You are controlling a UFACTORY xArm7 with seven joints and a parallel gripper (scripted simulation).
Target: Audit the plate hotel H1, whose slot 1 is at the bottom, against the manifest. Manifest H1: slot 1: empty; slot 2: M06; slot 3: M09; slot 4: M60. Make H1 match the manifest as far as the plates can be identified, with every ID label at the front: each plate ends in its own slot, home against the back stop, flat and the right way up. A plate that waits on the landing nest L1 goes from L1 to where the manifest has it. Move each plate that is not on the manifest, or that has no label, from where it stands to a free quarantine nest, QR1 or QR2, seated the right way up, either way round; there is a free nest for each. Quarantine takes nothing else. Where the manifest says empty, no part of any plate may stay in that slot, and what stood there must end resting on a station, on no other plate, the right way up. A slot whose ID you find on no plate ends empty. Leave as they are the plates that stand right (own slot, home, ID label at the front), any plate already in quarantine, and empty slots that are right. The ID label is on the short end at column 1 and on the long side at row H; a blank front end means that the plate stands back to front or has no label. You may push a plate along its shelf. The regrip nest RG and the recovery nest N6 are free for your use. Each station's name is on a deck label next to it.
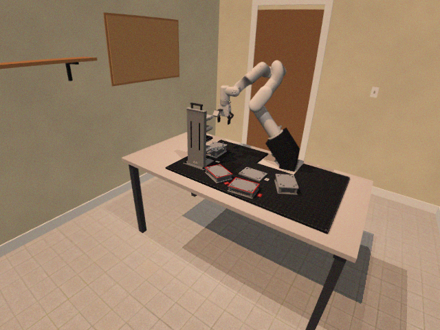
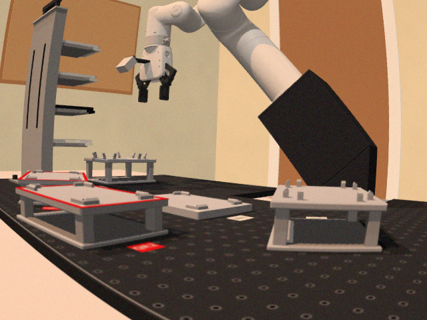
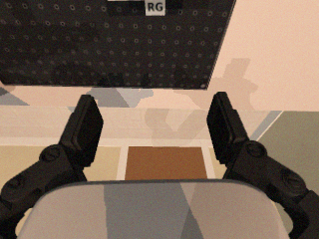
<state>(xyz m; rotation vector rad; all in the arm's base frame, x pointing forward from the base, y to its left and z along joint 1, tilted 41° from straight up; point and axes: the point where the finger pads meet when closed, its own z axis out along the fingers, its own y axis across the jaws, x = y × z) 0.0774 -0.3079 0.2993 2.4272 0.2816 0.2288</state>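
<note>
The plate hotel H1 [image 1: 196, 136] [image 2: 37, 102] is a grey tower at the left end of the black deck mat [image 1: 320, 202] [image 2: 241, 275]. Its shelves stick out toward the arm. A dark plate [image 2: 74, 108] lies in the second slot from the bottom. A thin pale plate [image 2: 71, 141] shows in the bottom slot. The two upper shelves [image 2: 77, 49] look grey and I cannot tell what they carry. No labels are readable. My gripper [image 1: 223, 119] [image 2: 153, 95] [image 3: 154, 107] is open and empty. It hangs in the air in front of the hotel's shelves, at about upper-shelf height, fingers pointing down.
Two red-edged quarantine nests [image 1: 218, 172] [image 1: 243, 186] [image 2: 86, 198] stand empty near the front. A flat nest [image 1: 252, 174] [image 2: 203, 207] lies beside them. A raised nest [image 1: 286, 183] [image 2: 327, 203] stands to the right, another [image 1: 216, 147] [image 2: 119, 160] by the hotel. An RG label [image 3: 155, 7] shows in the wrist view.
</note>
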